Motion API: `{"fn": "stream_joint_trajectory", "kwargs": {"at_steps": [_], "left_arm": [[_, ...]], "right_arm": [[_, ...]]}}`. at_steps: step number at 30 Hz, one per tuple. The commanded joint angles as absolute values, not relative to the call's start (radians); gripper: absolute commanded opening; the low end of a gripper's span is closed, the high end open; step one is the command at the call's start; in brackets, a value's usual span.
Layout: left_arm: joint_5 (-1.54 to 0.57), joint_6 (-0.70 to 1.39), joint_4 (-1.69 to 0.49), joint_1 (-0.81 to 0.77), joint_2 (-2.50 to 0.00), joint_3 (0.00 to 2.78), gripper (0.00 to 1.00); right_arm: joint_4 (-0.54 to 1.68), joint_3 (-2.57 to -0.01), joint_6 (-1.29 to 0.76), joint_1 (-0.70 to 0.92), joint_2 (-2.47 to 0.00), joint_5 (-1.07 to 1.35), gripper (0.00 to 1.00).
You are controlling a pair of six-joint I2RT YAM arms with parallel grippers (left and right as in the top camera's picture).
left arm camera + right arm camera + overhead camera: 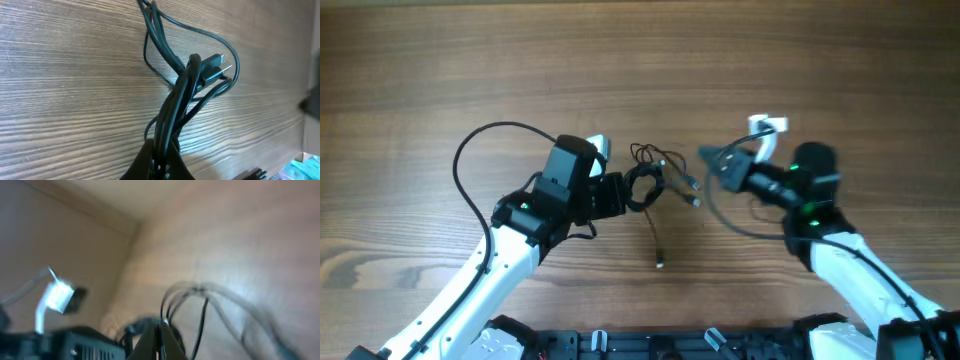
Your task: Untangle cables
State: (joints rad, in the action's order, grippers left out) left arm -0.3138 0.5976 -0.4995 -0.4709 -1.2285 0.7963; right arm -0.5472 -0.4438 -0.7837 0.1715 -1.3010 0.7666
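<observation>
Left fingers (161, 161) are clenching on the cables (172, 100), gripping a thick gathering of black cords that is rising straight out from their tips in the left wrist view. Just beyond the tips the cords are twisting around one another into a knot. Two dark plug ends (214, 67) are poking out of the knot's right side, one showing a bare metal tip. Thin loops are curling away past the knot and running off the top edge of that view.

From overhead, the left fingers (623, 193) are pointing toward the right fingers (712, 163). The cables (648, 185) are lying between the two, bunching against the left tips and thinning out toward the right ones. A single strand (657, 240) is trailing from the bundle back toward the robot's base, its small pale tip resting on the table (440, 60).

In the right wrist view the right fingers (160, 332) are pressing together into a point, and the cables (204, 311) are fanning out beyond that point, with these fingers holding none of them. Heavy blur is hiding which strand is which.

Behind the left fingers, the left arm (490, 265) is reaching in from the near edge, with a thicker black wire (458, 170) arcing above it.
</observation>
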Motion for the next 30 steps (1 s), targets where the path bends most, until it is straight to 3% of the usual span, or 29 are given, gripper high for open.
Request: {"fn": "stream_joint_trajectory", "kwargs": {"at_steps": [1, 3, 5, 7, 9, 11, 14, 18, 19, 20, 26, 29, 30], "left_arm": [[-0.302, 0.607, -0.516, -0.469, -1.225, 0.796, 0.04], [-0.302, 0.607, -0.517, -0.469, -1.225, 0.795, 0.04], [-0.302, 0.607, -0.513, -0.469, -1.225, 0.795, 0.04], [-0.302, 0.612, -0.498, -0.469, -1.225, 0.795, 0.04], [-0.307, 0.615, -0.498, -0.47, -1.225, 0.795, 0.04], [-0.319, 0.615, -0.497, -0.47, -1.225, 0.795, 0.04], [-0.37, 0.616, -0.496, -0.47, -1.225, 0.795, 0.04], [-0.454, 0.615, -0.483, -0.47, -1.225, 0.795, 0.04], [-0.456, 0.615, -0.487, -0.47, -1.225, 0.795, 0.04], [-0.455, 0.614, -0.49, -0.469, -1.225, 0.795, 0.04], [-0.208, 0.607, -0.495, -0.469, -1.231, 0.761, 0.04], [-0.208, 0.615, -0.509, -0.469, -1.248, 0.752, 0.04], [-0.216, 0.646, -0.508, -0.469, -1.255, 0.752, 0.04]], "right_arm": [[-0.643, -0.451, -0.876, -0.013, -1.291, 0.95, 0.04], [-0.628, -0.45, -0.889, -0.072, -1.292, 0.978, 0.07], [-0.552, -0.45, -0.875, -0.044, -1.292, 1.06, 0.47], [-0.287, -0.45, -0.83, 0.06, -1.292, 0.913, 0.63], [-0.15, -0.45, -0.859, 0.185, -1.292, 0.712, 0.63], [-0.205, -0.45, -0.923, 0.313, -1.292, 0.593, 0.62], [-0.22, -0.45, -1.054, 0.459, -1.301, 0.387, 0.47], [-0.24, -0.45, -1.128, 0.544, -1.381, 0.22, 0.41], [-0.271, -0.45, -1.125, 0.542, -1.401, 0.206, 0.15], [-0.296, -0.45, -1.125, 0.537, -1.404, 0.233, 0.05], [-0.393, -0.451, -0.856, 0.442, -1.223, 0.503, 0.04], [-0.382, -0.451, -0.85, 0.344, -1.113, 0.526, 0.05], [-0.368, -0.451, -0.861, 0.336, -1.099, 0.525, 0.18]]}}
